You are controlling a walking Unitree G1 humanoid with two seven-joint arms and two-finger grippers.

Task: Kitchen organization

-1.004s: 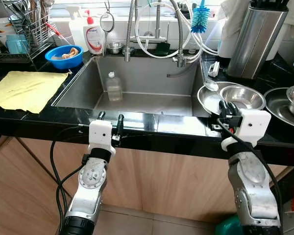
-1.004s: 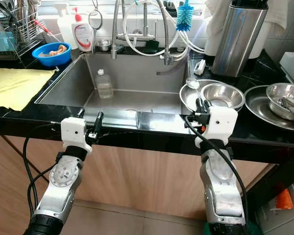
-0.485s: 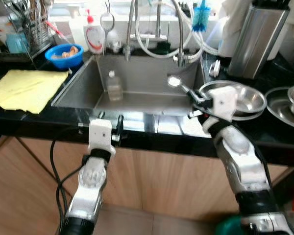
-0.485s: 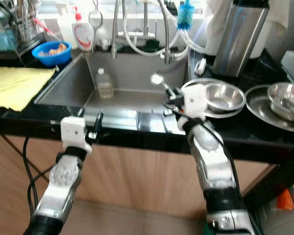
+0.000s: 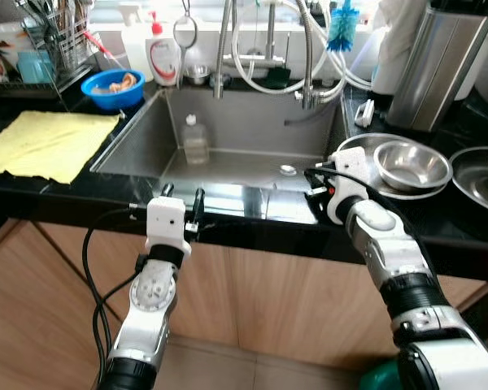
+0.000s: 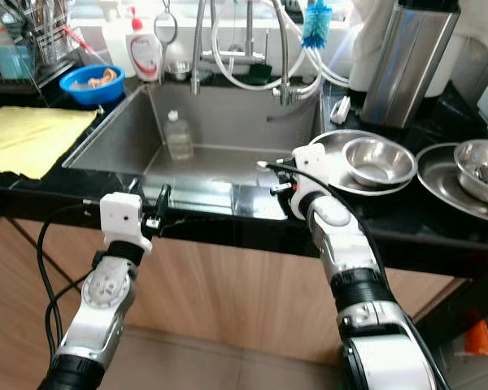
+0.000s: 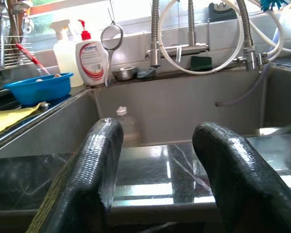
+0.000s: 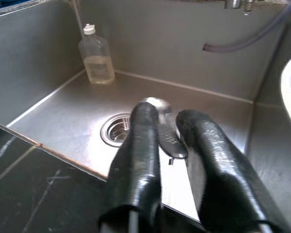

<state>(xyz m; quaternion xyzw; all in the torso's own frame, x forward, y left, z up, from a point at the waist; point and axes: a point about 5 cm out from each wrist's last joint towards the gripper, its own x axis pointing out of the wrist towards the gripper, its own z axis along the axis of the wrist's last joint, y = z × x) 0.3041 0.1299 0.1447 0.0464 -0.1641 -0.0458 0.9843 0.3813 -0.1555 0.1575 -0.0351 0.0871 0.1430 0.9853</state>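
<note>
Steel sink (image 5: 252,130) set in black counter (image 5: 32,191)

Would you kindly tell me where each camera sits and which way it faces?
Left eye: on the head, looking down at the sink; both silver arms show.
Right eye: beside it, same scene, with the bowl.
Left wrist: along the open left gripper at the counter edge, towards the faucet.
Right wrist: along the right gripper, letting go of a spoon, over the drain.
Shared: both wrist views show the bottle.
</note>
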